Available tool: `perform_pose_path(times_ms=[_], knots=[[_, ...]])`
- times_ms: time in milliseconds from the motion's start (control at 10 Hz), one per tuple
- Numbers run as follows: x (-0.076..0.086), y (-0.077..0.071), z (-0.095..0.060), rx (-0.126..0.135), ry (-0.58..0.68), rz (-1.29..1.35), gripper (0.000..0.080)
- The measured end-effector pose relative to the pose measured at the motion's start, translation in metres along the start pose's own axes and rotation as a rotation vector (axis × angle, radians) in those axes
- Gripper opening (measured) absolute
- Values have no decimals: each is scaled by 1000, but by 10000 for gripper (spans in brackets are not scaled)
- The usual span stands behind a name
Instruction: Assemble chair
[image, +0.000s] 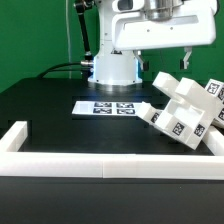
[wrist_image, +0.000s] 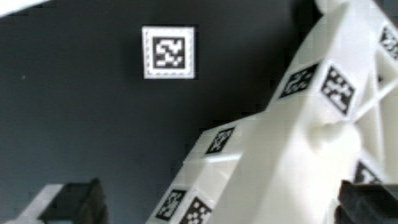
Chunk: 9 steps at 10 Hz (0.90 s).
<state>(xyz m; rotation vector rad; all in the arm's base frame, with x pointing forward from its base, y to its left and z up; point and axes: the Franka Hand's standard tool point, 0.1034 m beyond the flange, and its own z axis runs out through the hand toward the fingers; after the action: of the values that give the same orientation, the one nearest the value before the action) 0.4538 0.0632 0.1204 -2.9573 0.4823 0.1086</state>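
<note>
The chair is a heap of white blocky parts (image: 185, 108) with black-and-white tags, lying on the dark table at the exterior view's right. My gripper (image: 172, 62) hangs just above the heap's top and its jaws stand open. In the wrist view the tagged chair parts (wrist_image: 294, 130) fill much of the picture and reach in between my fingers. One dark fingertip (wrist_image: 71, 203) stands well clear of the white plastic and the other (wrist_image: 368, 198) is close beside it. Nothing is gripped. A small white piece with a single tag (wrist_image: 167, 52) lies apart on the table.
The marker board (image: 108, 107) lies flat in the middle of the table, just beside the heap. A long low white border rail (image: 90, 160) runs along the front edge and turns up at the left corner (image: 12, 135). The arm's white base (image: 113, 68) stands behind.
</note>
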Motion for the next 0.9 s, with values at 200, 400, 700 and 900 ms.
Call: perform_pose_path(times_ms=[200, 400, 700, 900], knots=[[12, 7, 4, -4, 1, -15, 649], [18, 13, 7, -8, 3, -25, 649], [34, 22, 8, -10, 12, -59, 649], [47, 31, 11, -16, 27, -69, 649]])
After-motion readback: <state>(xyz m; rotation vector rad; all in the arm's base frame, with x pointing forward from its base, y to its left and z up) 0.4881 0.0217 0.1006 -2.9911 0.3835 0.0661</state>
